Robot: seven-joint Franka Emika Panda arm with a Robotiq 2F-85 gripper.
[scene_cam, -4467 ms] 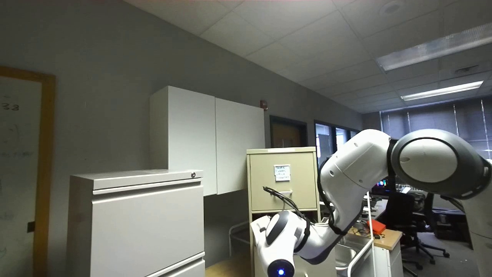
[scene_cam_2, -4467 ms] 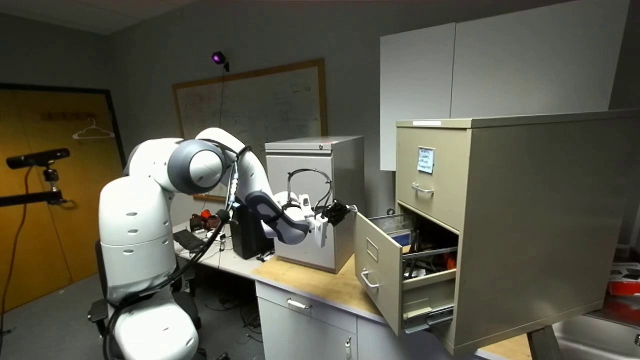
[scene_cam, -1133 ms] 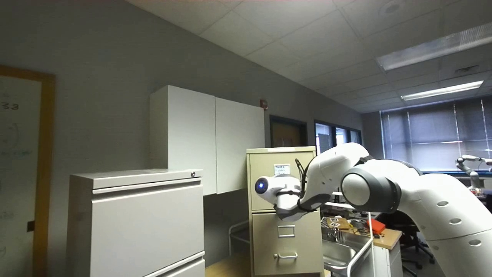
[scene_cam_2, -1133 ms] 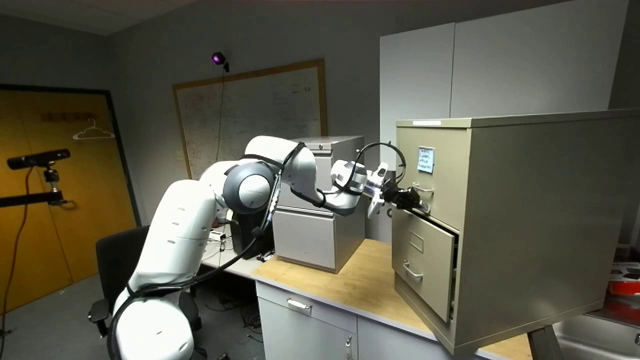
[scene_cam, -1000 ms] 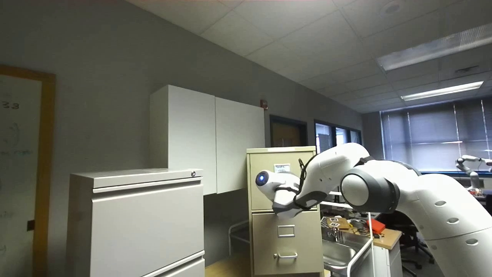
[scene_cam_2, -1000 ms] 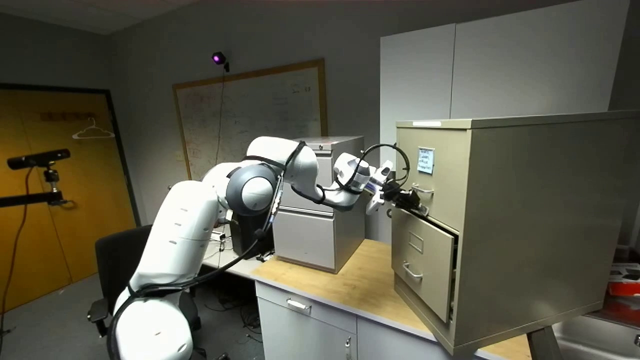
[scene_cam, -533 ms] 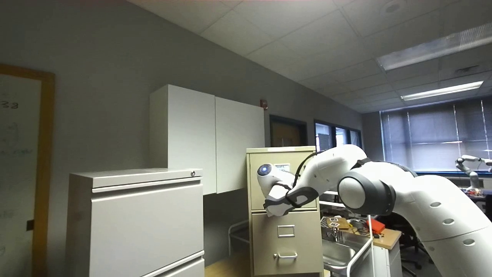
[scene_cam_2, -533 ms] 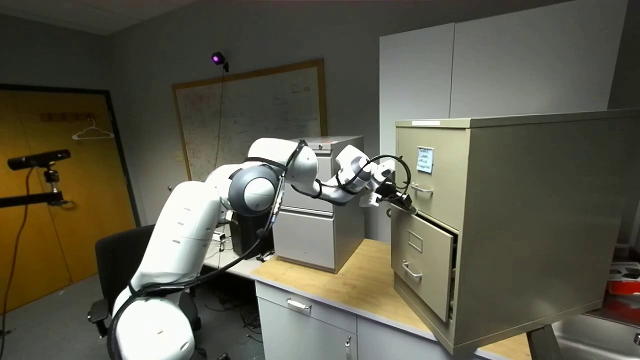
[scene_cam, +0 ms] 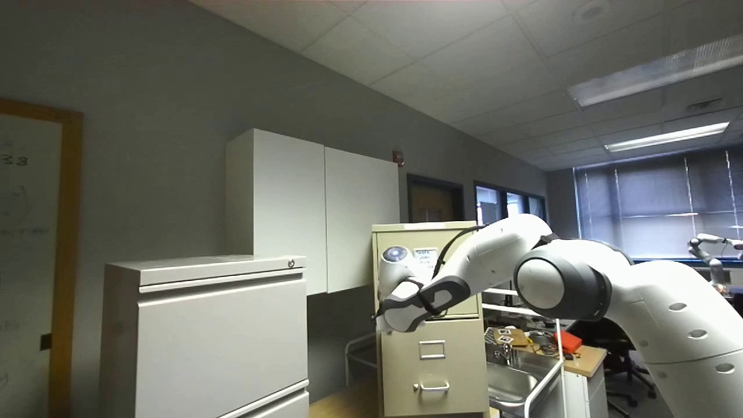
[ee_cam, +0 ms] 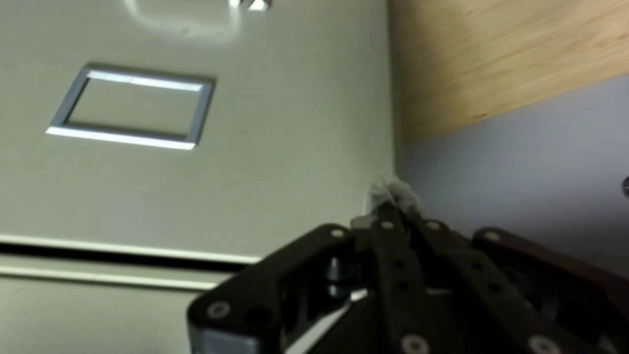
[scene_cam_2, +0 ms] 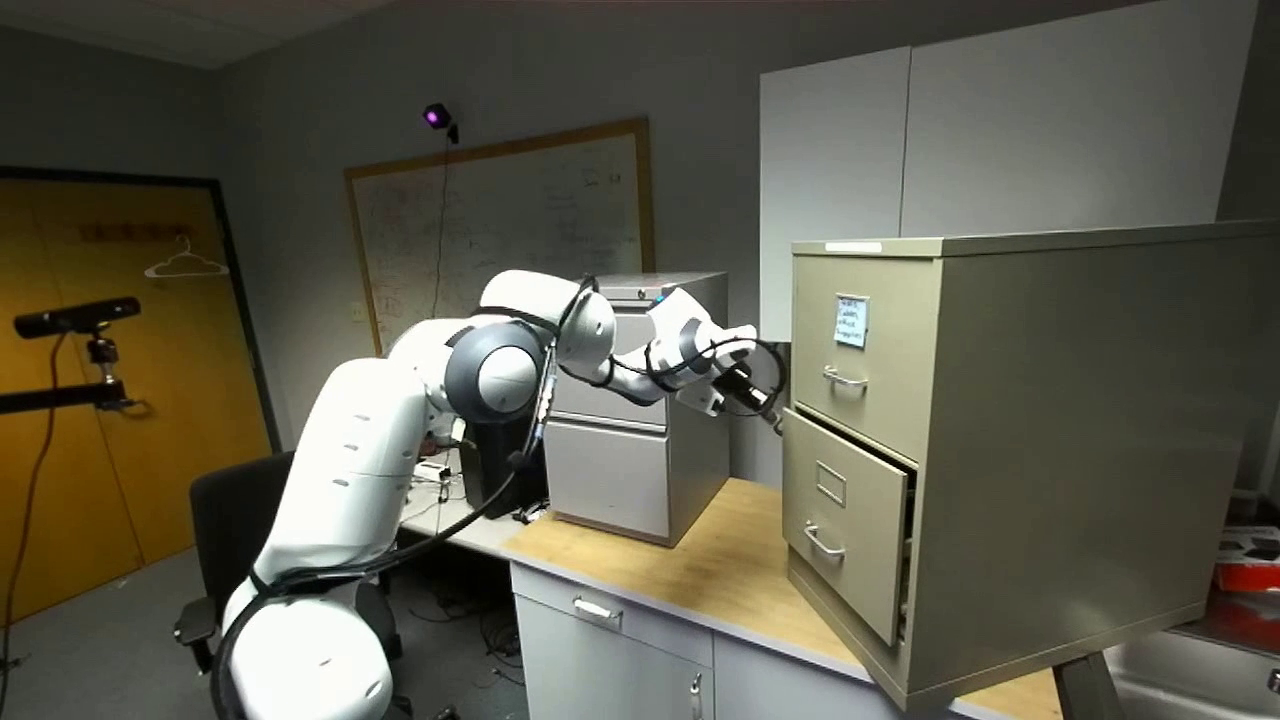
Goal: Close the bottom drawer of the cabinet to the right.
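Note:
The cabinet [scene_cam_2: 1060,430] is tall, beige metal, with a paper label on its upper drawer. The bottom drawer [scene_cam_2: 865,510] stands slightly out, with a dark gap along its top and one side in an exterior view. Its front with handle also shows in an exterior view [scene_cam: 464,363], and in the wrist view [ee_cam: 295,123], where a dark gap runs along its edge. My gripper [scene_cam_2: 777,425] is at the drawer front's upper left corner; contact cannot be told. In the wrist view the gripper [ee_cam: 394,194] has its fingertips together, nothing visible between them. The arm hides the gripper in an exterior view.
A light-grey cabinet [scene_cam_2: 612,480] stands close behind the arm on the wooden counter [scene_cam_2: 735,560]. White wall cupboards [scene_cam_2: 835,180] hang behind. A black chair [scene_cam_2: 235,500] is beside the arm. A sink [scene_cam: 511,383] lies beyond the beige cabinet.
Since 4.5 seconds ago the bottom drawer has gone from far out to nearly in. In the last second my gripper tilted down and moved left along its top edge; the drawer stayed put.

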